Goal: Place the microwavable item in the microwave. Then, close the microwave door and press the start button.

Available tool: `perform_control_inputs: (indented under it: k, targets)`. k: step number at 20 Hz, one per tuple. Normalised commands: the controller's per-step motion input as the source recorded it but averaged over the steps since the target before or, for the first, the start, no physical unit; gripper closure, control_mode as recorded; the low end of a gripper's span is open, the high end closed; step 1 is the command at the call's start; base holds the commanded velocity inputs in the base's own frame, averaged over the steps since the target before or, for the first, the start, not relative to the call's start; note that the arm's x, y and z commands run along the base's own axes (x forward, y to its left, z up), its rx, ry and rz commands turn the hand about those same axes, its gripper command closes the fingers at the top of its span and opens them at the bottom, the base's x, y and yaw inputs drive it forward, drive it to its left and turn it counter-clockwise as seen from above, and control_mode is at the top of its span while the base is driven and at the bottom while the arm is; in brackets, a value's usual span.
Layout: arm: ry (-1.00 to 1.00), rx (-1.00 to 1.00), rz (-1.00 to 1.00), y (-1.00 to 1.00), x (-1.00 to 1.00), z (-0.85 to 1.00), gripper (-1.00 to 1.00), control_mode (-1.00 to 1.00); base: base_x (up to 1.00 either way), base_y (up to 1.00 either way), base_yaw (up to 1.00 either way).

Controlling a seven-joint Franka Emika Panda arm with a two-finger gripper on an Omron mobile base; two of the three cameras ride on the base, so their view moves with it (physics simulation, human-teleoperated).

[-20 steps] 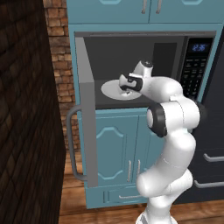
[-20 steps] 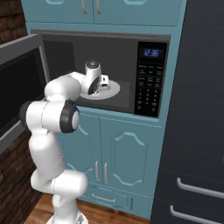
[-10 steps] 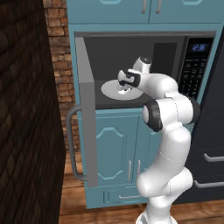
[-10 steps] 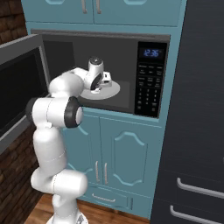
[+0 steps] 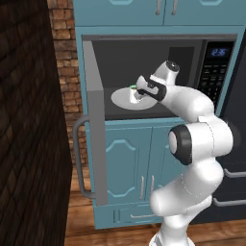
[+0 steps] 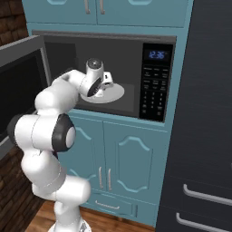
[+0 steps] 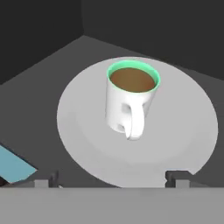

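Observation:
The microwavable item, a white mug (image 7: 129, 100) with a green rim and brown liquid, stands upright on the white turntable (image 7: 183, 113) inside the microwave (image 5: 158, 48). In the left base view the mug (image 5: 132, 93) sits just left of my gripper (image 5: 140, 92). The gripper (image 7: 113, 176) is open, its fingertips (image 7: 175, 176) spread wide on the near side of the mug and apart from it. The microwave door (image 5: 93, 125) hangs wide open to the left, its bar handle (image 5: 79, 158) facing out. The door (image 6: 20, 86) fills the left edge of the right base view.
The black keypad panel (image 6: 156, 86) with its blue display is right of the cavity. Teal cabinet doors (image 5: 129, 163) lie below, a brick wall (image 5: 67, 72) and a dark panel (image 5: 29, 125) stand to the left, and dark drawers (image 6: 204, 181) to the right.
The jaws have gone from shut on the mug to wide open. The mug now stands free on the turntable, and the hand has drawn back slightly.

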Motion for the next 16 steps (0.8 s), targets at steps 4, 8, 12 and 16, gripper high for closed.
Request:
perform_control_inputs:
  k: [4,8,12,16]
  targets:
    - [0.00,0.00,0.00,0.00,-0.21,-0.05,-1.00,-1.00,0.00,0.00,0.00]
    - [-0.31,-0.04,0.00,0.00,-0.98,0.15,-1.00,-1.00,0.00,0.00,0.00]
    - [-0.35,-0.12,0.00,0.00,-1.00,0.45,-1.00,-1.00,0.00,0.00,0.00]
    - [-0.27,-0.20,0.03,0.01,-1.00,0.53,-1.00,-1.00,0.00,0.00,0.00]
